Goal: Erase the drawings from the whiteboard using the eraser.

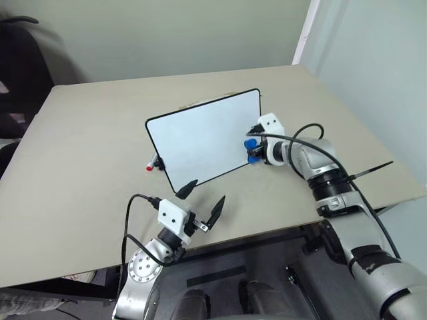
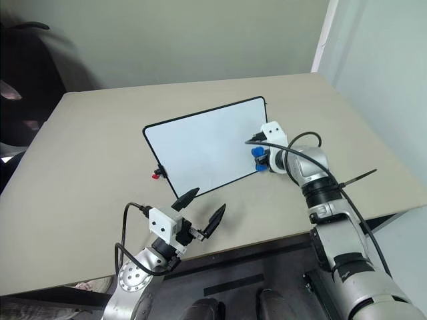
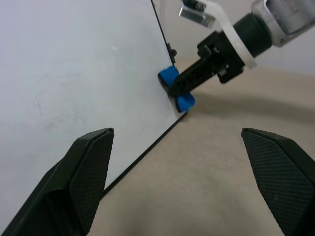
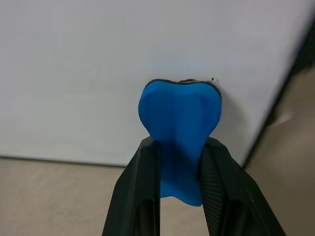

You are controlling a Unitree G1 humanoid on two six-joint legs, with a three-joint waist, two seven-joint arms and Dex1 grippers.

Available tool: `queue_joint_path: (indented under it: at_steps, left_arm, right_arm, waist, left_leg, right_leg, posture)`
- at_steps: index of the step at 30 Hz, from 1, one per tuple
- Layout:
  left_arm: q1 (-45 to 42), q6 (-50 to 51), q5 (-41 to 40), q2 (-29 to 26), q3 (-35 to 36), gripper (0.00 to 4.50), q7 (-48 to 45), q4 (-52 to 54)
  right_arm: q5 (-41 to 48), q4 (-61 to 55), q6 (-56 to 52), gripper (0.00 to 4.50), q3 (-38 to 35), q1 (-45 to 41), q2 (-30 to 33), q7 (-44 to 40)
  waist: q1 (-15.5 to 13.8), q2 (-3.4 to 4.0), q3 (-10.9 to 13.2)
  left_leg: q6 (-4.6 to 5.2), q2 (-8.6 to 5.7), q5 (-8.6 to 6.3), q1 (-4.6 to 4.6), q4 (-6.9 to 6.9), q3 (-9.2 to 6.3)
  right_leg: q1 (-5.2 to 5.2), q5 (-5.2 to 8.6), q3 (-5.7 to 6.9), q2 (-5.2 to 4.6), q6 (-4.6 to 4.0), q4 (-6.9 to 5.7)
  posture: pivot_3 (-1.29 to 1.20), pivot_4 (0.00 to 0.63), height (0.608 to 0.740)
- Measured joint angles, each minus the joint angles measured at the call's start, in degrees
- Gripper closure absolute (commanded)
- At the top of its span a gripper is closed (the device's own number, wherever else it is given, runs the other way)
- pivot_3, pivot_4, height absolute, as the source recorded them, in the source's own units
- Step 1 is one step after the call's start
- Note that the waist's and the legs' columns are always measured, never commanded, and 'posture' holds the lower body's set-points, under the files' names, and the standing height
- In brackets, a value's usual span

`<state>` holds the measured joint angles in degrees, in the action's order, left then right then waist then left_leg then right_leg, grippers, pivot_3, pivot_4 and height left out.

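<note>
Right now your right hand [image 4: 179, 169] is clamped on the eraser [image 4: 180, 123], its two black fingers pinching the blue block by its waist, and the block's end sits against the whiteboard [image 1: 200, 137] close to the board's right-hand edge and near corner. To do this stroke well, I would keep the eraser's face flat against the white surface, hold the pressure even, and sweep inward across the board rather than off the black frame, since the block rides so near the edge that it could slip onto the desk [image 1: 87, 147]. Your left hand [image 1: 202, 197] hovers with its fingers apart just in front of the board's near edge, holding nothing; keep it out of the sweep. The whiteboard stands propped up in the middle of the desk, turned at an angle, and its surface reads clean white here: I cannot make out any red mark on it. A red-capped marker [image 1: 153, 164] rests just beside its left edge.
</note>
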<state>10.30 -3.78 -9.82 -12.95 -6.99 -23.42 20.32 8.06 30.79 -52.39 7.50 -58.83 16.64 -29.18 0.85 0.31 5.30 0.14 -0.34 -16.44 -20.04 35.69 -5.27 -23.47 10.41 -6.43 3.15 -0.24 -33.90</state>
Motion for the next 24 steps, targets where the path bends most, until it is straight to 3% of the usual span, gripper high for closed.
queue_joint_path:
  at_steps: [7,15,24]
  left_arm:
    - [-0.6,0.0,0.0,0.3,-0.1,0.0,0.0,-0.5]
    - [-1.4,-0.2,0.0,0.4,-0.1,0.0,-0.3,-1.8]
    - [-1.2,-0.6,0.3,0.5,-0.8,0.0,-0.8,-2.4]
  right_arm:
    - [0.1,-2.7,-1.0,3.47,-0.3,0.4,0.7,0.0]
    - [1.1,-16.8,-9.0,3.47,0.6,11.2,1.5,-0.2]
    - [5.8,-40.2,-18.8,3.47,-4.9,21.4,11.4,-0.8]
  waist:
    - [0.0,-0.01,0.0]
    - [-0.4,-0.01,-0.1]
    - [-0.9,0.04,-0.1]
  left_leg:
    - [0.01,0.0,0.01,0.08,-0.01,0.01]
    - [0.04,0.01,0.02,0.1,0.0,0.01]
    - [0.06,0.01,0.04,0.15,0.09,0.0]
  right_leg:
    - [0.05,-0.05,0.01,0.0,0.06,0.02]
    - [0.19,-0.07,0.01,0.0,0.13,0.04]
    - [0.54,0.1,-0.01,0.0,0.39,0.35]
  posture:
    - [0.0,0.15,0.736]
    - [0.0,0.15,0.736]
    - [0.0,0.15,0.736]
